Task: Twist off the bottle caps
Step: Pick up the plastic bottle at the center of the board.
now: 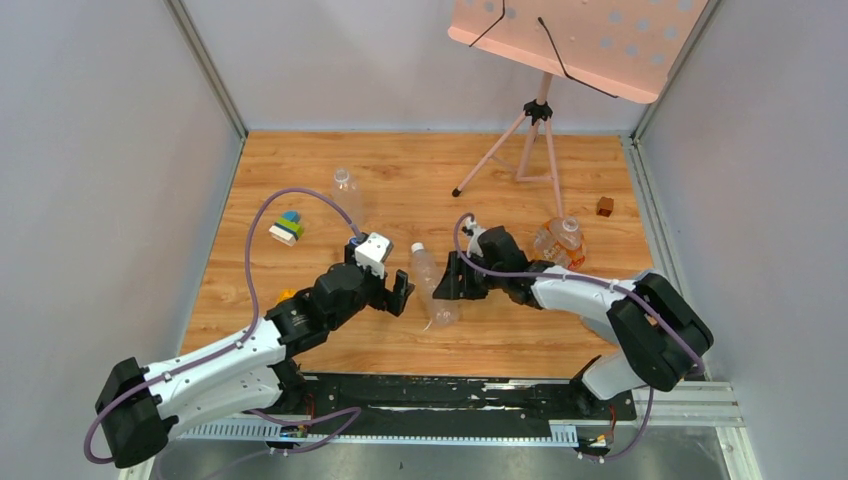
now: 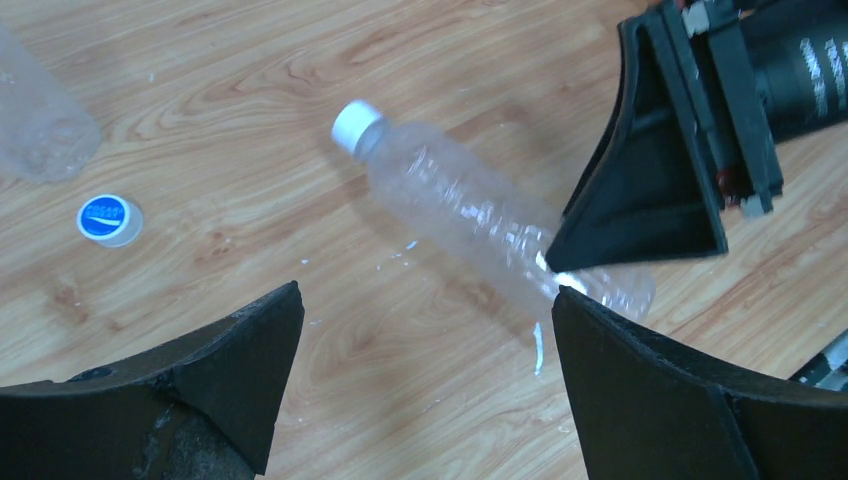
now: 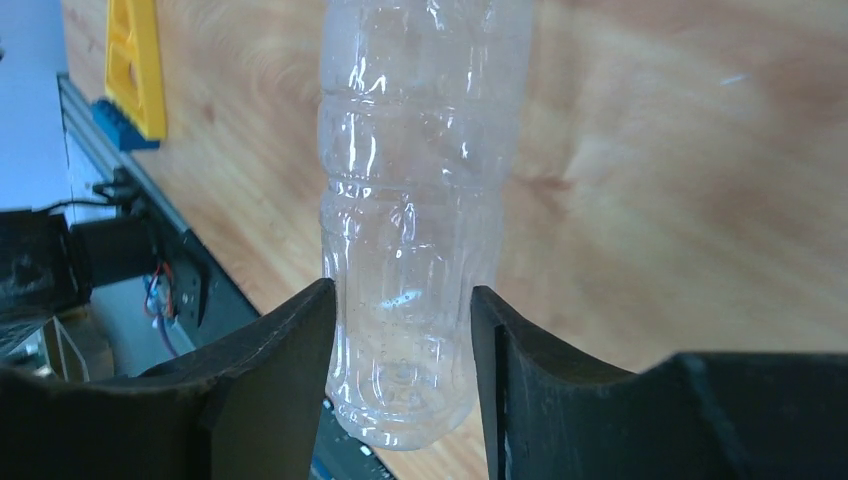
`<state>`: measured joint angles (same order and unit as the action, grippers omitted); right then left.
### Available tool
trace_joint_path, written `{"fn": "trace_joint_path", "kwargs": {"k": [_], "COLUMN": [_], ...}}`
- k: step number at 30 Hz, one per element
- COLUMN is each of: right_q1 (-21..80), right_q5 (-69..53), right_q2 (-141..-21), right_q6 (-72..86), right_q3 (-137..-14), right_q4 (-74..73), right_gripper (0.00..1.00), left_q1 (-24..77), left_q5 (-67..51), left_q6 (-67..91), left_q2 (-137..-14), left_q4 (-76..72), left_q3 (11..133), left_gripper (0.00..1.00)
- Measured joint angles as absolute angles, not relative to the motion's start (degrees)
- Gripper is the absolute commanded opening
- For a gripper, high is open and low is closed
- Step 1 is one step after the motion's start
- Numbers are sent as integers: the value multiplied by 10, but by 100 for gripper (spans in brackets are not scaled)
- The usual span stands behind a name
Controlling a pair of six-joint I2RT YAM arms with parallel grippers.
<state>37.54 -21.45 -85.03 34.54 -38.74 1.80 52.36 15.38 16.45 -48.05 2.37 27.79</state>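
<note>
A clear plastic bottle [image 1: 432, 285] lies mid-table with a white cap [image 1: 418, 248] screwed on its far end. In the left wrist view the bottle [image 2: 470, 210] runs diagonally, its cap [image 2: 357, 125] at the upper left. My right gripper [image 1: 447, 278] is shut on the bottle's base end. In the right wrist view both fingers press the sides of the bottle [image 3: 410, 200] where the right gripper [image 3: 400, 312] holds it. My left gripper [image 1: 398, 292] stands wide open just left of the bottle, and the left gripper [image 2: 425, 330] holds nothing. A loose blue-topped cap [image 2: 108, 219] lies on the wood.
An uncapped clear bottle [image 1: 347, 190] stands at the back left, with stacked toy blocks [image 1: 287, 228] nearby. Crumpled bottles [image 1: 560, 240] lie behind the right arm. A brown cube [image 1: 605, 206] and a pink tripod stand [image 1: 535, 140] are at the back right. A yellow block [image 3: 135, 65] sits near the front edge.
</note>
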Motion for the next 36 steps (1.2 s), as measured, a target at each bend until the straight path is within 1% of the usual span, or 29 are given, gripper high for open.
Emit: {"fn": "trace_joint_path", "kwargs": {"k": [4, 10, 16, 23, 25, 27, 30, 31, 36], "right_q1": [422, 423, 423, 423, 423, 423, 423, 423, 423], "right_q5": [-211, -224, -241, -245, -242, -240, -241, -242, -249], "right_q2": [-843, -842, -842, -842, -842, -843, -854, -863, -894], "right_q6": [377, 391, 392, 392, 391, 390, 386, 383, 380], "right_q3": [-386, -385, -385, -385, -385, -385, -390, -393, -398], "right_q4": [20, 38, 48, 50, 50, 50, 49, 48, 48], "right_gripper": [57, 60, 59, 60, 60, 58, 38, 36, 36], "left_q1": [524, 524, 524, 524, 524, 524, 524, 524, 524], "left_q5": [133, 107, 93, 116, 124, 125, 123, 122, 118], "left_q6": [178, 196, 225, 329, 363, 392, 424, 430, 445], "left_q2": [-488, -488, -491, -479, -475, -477, -500, -511, -538], "left_q4": [13, 5, 18, 103, 104, 91, 69, 65, 42], "left_q3": [277, 257, 249, 249, 243, 227, 206, 204, 204], "left_gripper": [100, 100, 98, 98, 98, 98, 98, 98, 98]}}
